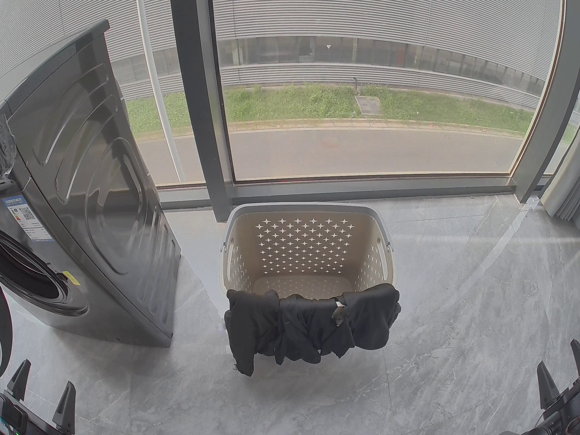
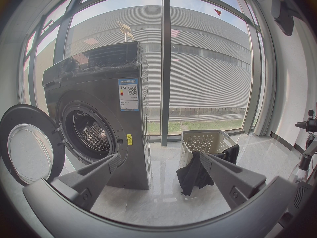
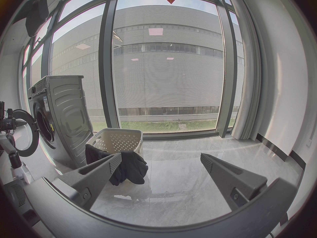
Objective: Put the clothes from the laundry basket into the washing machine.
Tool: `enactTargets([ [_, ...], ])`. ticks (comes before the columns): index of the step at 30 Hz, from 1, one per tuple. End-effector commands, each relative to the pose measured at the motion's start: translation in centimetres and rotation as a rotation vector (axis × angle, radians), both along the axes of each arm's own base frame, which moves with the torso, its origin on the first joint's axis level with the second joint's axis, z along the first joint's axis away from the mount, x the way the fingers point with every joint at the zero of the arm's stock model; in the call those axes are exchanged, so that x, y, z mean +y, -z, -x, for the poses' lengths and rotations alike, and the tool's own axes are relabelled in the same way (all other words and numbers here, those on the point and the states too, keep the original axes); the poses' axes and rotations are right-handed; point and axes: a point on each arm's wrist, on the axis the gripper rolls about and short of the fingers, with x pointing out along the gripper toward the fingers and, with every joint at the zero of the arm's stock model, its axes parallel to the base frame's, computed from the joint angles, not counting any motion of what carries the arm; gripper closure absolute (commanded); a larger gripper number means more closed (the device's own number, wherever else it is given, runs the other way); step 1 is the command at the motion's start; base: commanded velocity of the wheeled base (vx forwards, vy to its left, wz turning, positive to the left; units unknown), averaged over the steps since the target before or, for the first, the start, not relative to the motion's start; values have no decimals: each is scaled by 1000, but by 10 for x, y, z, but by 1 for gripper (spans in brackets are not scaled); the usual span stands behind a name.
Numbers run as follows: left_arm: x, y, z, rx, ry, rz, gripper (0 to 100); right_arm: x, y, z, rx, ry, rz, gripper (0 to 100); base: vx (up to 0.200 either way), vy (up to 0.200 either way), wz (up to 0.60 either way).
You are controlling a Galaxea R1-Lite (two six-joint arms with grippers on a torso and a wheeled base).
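Marble floor (image 1: 459, 309) carries the laundry basket (image 1: 307, 211), black clothes (image 1: 308, 327) draped over its 6 o'clock rim; washing machine (image 1: 90, 170), door (image 2: 29, 142) open, stands at 9 o'clock. Left claw (image 2: 159, 156) and right claw (image 3: 160, 156): both spread apart, empty

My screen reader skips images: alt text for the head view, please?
A black garment hangs over the near rim of a cream laundry basket on a grey floor by a window. A washing machine stands to its left; the left gripper and right gripper sit below, jaws open.
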Motion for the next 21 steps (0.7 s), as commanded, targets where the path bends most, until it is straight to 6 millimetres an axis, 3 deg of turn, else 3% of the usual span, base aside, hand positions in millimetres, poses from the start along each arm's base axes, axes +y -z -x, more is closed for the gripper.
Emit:
enactTargets([
  [1, 0, 5, 0, 1, 0, -1, 0, 0, 5, 0, 0, 0, 0, 0, 0, 0, 0],
  [6, 0, 5, 0, 1, 0, 1, 0, 0, 3, 0, -17, 6, 6, 0, 0, 0, 0],
  [7, 0, 5, 0, 1, 0, 2, 0, 0, -7, 2, -64, 9, 12, 0, 0, 0, 0],
  [9, 0, 5, 0, 1, 0, 2, 0, 0, -55, 19, -230, 25, 8, 0, 0, 0, 0],
  [10, 0, 5, 0, 1, 0, 2, 0, 0, -62, 21, -239, 22, 8, 0, 0, 0, 0],
  [11, 0, 5, 0, 1, 0, -2, 0, -1, -83, 17, -181, 4, 0, 0, 0, 0, 0],
  [14, 0, 5, 0, 1, 0, -4, 0, -1, -84, 4, -39, -55, -25, 0, 0, 0, 0],
  [17, 0, 5, 0, 1, 0, -2, 0, 2, -64, -28, 242, -213, -107, 0, 0, 0, 0],
  [18, 0, 5, 0, 1, 0, -2, 0, 2, -64, -28, 242, -213, -107, 0, 0, 0, 0],
  [19, 0, 5, 0, 1, 0, -1, 0, 6, -60, -44, 360, -254, -100, 0, 0, 0, 0],
  [21, 0, 5, 0, 1, 0, -1, 0, 10, -55, -56, 445, -276, -88, 0, 0, 0, 0],
])
